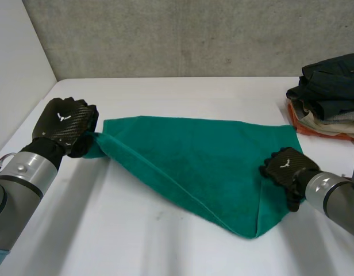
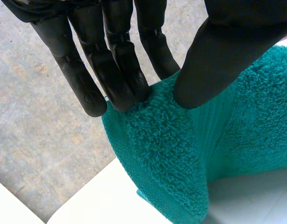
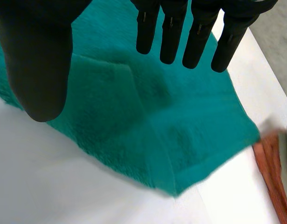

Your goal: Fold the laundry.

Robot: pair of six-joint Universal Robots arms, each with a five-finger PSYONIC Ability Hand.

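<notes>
A green towel lies on the white table, folded over into a rough triangle. My left hand holds the towel's left corner a little off the table. In the left wrist view the fingers and thumb pinch that green corner. My right hand hovers at the towel's right edge. In the right wrist view its fingers are straight and spread from the thumb, with the towel lying flat below them and nothing between them.
A pile of dark, beige and orange laundry sits at the table's far right; its orange edge lies just past the towel's corner. A grey wall stands behind the table.
</notes>
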